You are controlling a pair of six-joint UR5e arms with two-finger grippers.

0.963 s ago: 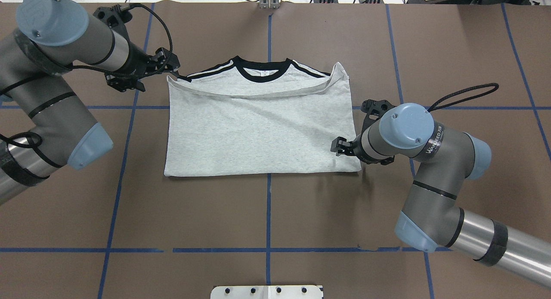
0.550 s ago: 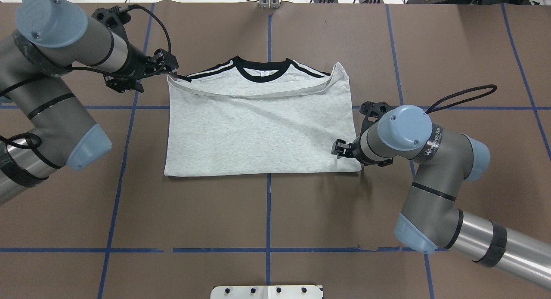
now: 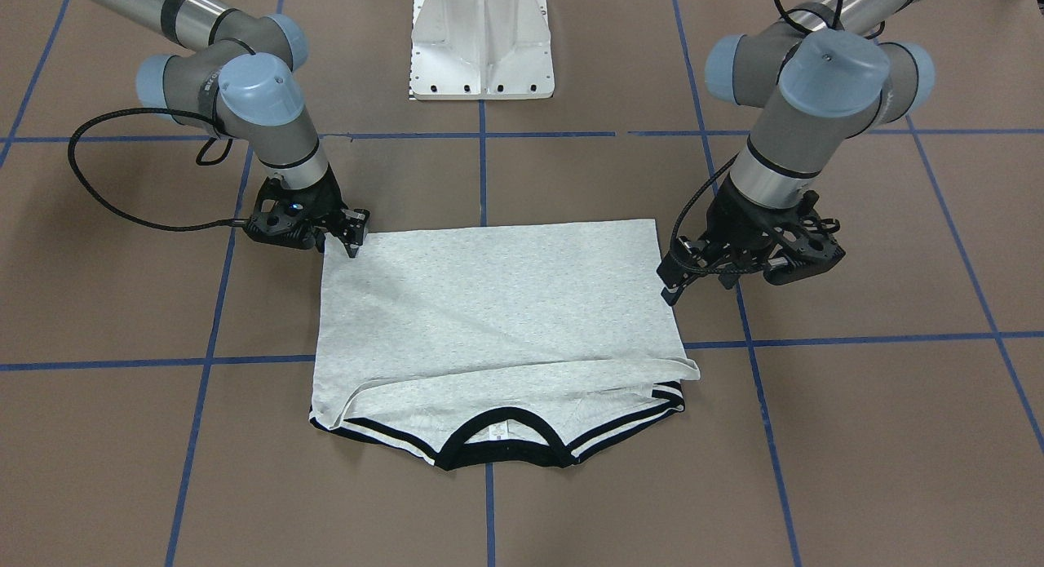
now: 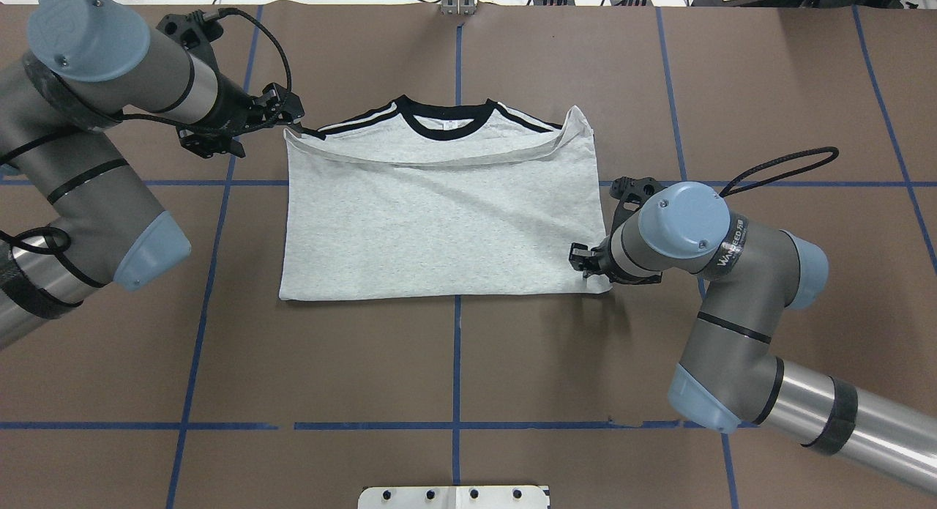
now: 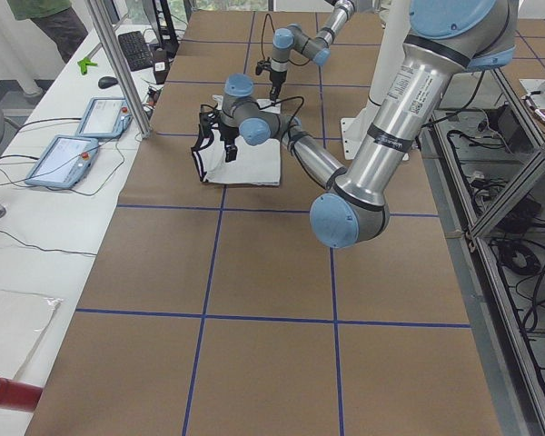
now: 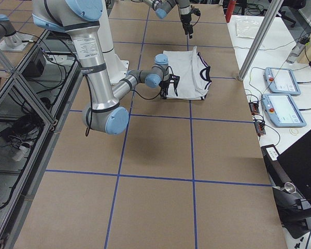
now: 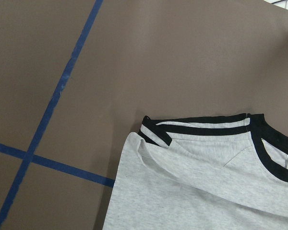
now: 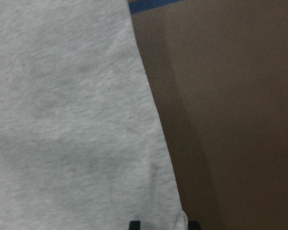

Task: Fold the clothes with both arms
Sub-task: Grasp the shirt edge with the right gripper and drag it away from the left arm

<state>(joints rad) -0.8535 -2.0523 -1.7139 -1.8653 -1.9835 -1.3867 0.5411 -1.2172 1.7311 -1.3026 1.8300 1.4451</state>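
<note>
The grey T-shirt (image 4: 439, 216) lies folded on the brown table, its hem doubled up toward the black neck band (image 4: 446, 124); the print is hidden. It also shows in the front view (image 3: 489, 306). My left gripper (image 4: 288, 112) hovers open and empty just outside the shirt's far-left corner; in the front view (image 3: 695, 285) it sits above the table. Its wrist view shows that striped shoulder corner (image 7: 156, 132). My right gripper (image 4: 580, 261) is closing at the shirt's near-right corner, also in the front view (image 3: 355, 234). Its fingertips (image 8: 134, 224) straddle the shirt's edge (image 8: 149, 120).
The white pedestal (image 3: 481, 37) stands at the table's robot-side edge. Blue tape lines (image 4: 456, 348) cross the brown table. Tablets (image 5: 64, 154) and a metal post (image 5: 118, 64) stand on a side bench beyond the far edge.
My right gripper has moved a little toward the shirt's near-right corner and lower. My left gripper has stayed by the far-left corner. The shirt has not moved.
</note>
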